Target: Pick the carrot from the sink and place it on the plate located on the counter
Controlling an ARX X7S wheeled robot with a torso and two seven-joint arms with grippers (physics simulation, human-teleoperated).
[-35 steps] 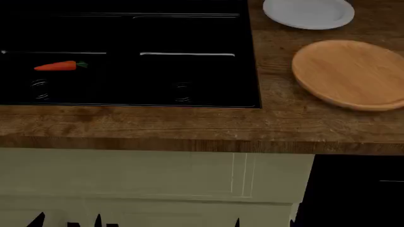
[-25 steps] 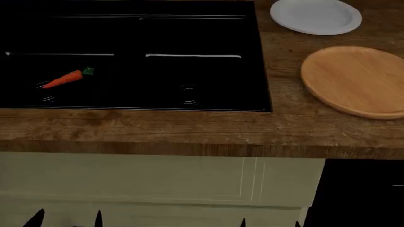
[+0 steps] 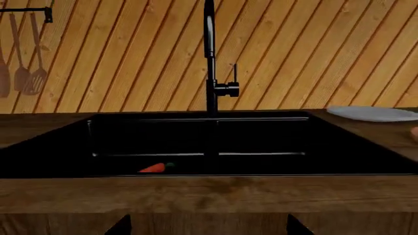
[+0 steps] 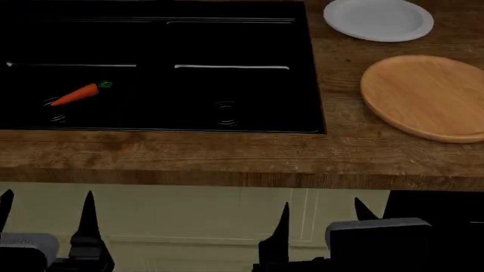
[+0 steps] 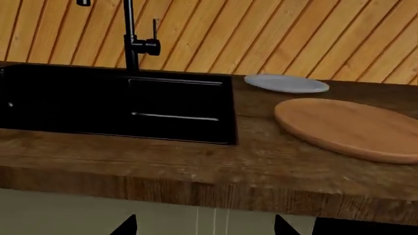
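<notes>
The orange carrot (image 4: pixel 79 93) (image 3: pixel 153 168) lies on the floor of the left basin of the black sink (image 4: pixel 226 39) (image 3: pixel 261 142) (image 5: pixel 78 98), green top pointing away from the drain. A white plate (image 4: pixel 378 20) (image 3: pixel 373 113) (image 5: pixel 286 83) rests on the brown counter (image 4: pixel 226 153) at the far right of the sink. My left gripper (image 4: pixel 47 207) (image 3: pixel 209 227) and right gripper (image 4: pixel 323 212) (image 5: pixel 204 227) hang in front of the cabinet fronts, below the counter's edge. Both are open with nothing between their fingers.
A round wooden board (image 4: pixel 427 96) (image 5: pixel 349 127) lies on the counter right of the sink, nearer than the plate. A tall black faucet (image 3: pixel 210 58) (image 5: pixel 134 39) stands behind the divider between the basins. Utensils (image 3: pixel 26 73) hang on the slatted wall.
Both grippers have risen into the bottom of the head view. Earlier the carrot turned from level to slanted as the view shifted; it has kept still since.
</notes>
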